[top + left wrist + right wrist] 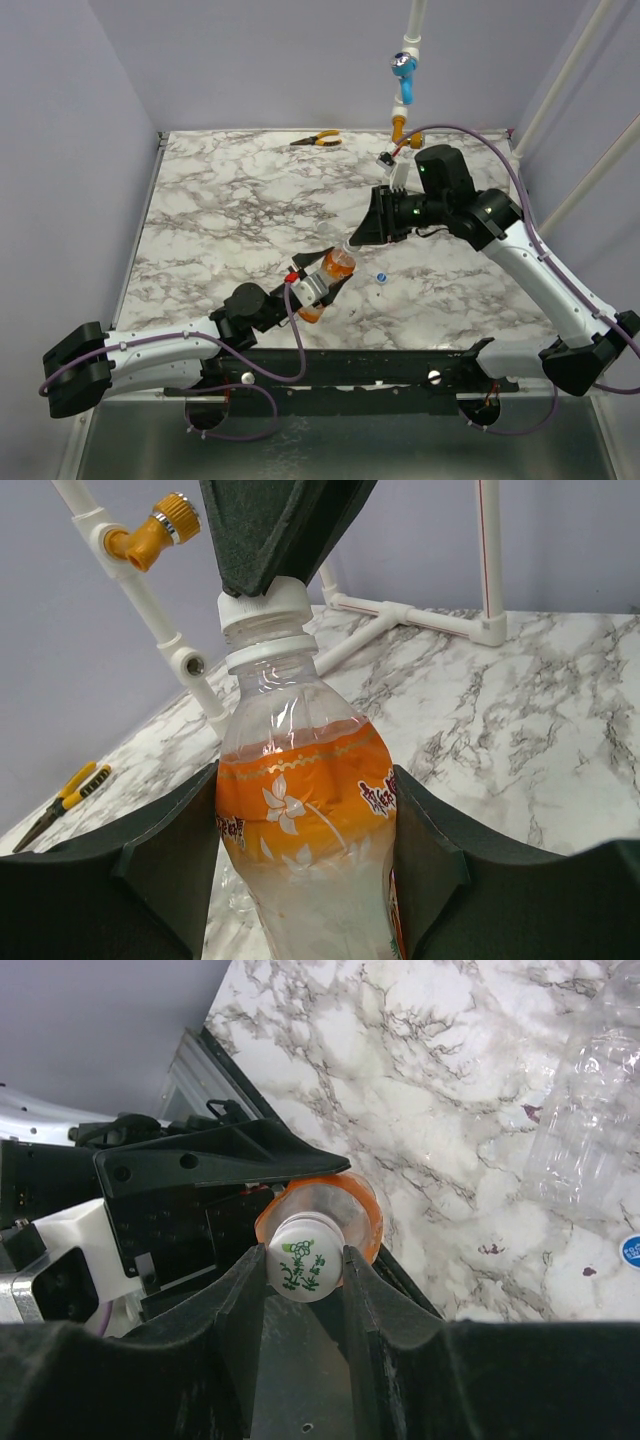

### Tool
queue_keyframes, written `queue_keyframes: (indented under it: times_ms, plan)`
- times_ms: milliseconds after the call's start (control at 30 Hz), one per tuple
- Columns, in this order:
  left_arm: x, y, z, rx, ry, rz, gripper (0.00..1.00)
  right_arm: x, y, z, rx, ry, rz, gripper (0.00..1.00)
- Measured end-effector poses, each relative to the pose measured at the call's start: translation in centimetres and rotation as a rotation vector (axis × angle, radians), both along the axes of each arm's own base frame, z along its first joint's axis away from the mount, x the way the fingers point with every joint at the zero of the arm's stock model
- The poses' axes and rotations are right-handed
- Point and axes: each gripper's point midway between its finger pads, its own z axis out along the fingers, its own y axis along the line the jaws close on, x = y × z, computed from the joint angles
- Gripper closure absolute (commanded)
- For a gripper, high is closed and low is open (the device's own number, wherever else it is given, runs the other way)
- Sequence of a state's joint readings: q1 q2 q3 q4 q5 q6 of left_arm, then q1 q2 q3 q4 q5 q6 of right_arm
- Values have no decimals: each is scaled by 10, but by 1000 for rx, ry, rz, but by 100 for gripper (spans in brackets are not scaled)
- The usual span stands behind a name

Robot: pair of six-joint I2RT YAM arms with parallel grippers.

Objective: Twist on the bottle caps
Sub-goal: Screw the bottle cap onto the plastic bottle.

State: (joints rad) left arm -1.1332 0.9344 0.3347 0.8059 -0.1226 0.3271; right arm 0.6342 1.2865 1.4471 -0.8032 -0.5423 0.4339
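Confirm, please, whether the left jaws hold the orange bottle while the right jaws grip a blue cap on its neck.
The cap is white, not blue, as the right wrist view shows; the left jaws do hold the orange bottle.

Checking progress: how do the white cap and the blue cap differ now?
The white cap sits on the bottle neck, pinched by the right gripper; the blue cap lies loose on the table. The white cap's top bears a green flower print; the blue cap's carries pale marks. Both are small and round.
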Motion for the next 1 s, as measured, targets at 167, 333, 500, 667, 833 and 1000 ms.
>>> queue_keyframes:
  times_ms: [167,333,500,667,833,1000]
  plan:
    - [-1,0,0,-1,-1,-3,69,0,0,0,0,3,-4,66]
    - [0,0,0,4,-5,-2,69,0,2,-2,4,22,6,67]
    - [3,-1,-5,28,-11,9,70,2,3,-8,-5,44,5,70]
    - [13,-3,-10,66,-15,51,72,9,1,-12,-20,56,-32,71]
    - [25,-3,-13,85,-32,113,72,17,-2,-16,-34,69,-101,71]
    - [35,-3,-17,110,-55,163,72,25,-4,-19,-45,84,-168,74]
